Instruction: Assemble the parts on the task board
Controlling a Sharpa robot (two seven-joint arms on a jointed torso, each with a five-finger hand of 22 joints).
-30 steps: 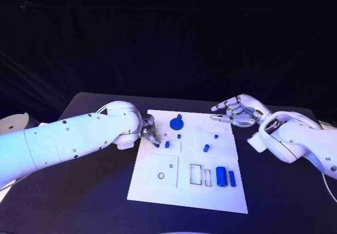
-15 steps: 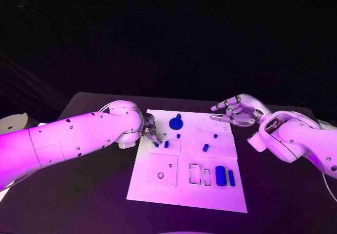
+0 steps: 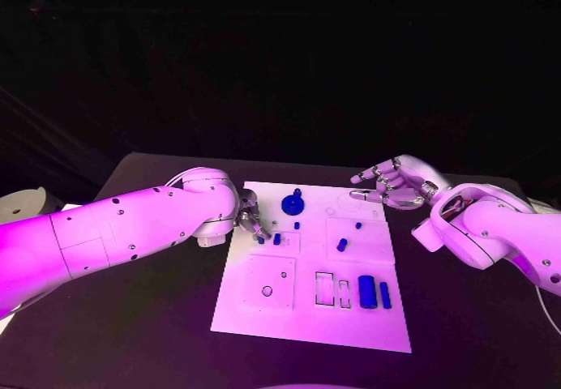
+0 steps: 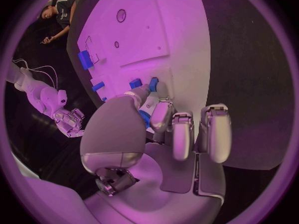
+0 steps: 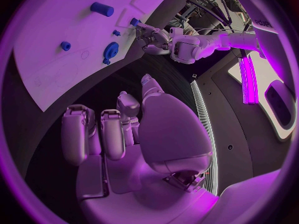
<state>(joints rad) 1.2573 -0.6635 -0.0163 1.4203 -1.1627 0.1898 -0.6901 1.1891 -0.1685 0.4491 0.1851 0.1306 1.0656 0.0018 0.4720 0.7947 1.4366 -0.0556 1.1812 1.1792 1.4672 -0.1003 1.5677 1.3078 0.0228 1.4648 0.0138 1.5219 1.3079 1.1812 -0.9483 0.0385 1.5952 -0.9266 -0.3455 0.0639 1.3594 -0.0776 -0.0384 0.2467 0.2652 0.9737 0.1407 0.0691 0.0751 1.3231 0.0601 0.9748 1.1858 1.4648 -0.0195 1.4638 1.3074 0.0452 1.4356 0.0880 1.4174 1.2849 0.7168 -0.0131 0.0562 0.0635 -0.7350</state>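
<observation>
— How far has the assembly got?
— Several blue parts (image 3: 367,291) lie loose on the task board (image 3: 306,324). A small blue peg (image 4: 152,83) is pinched by the left hand (image 3: 249,220) at the board's left edge; the right hand (image 3: 396,185), spread, holds nothing beyond the board's far right corner.

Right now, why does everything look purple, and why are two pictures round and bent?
Head view: coloured light tints the task board and both arms purple; the background is black. Wrist views: fisheye lenses curve the board's straight edges, and the left hand and right hand loom large.

One task board (image 3: 298,324), several blue parts (image 3: 367,291)
</observation>
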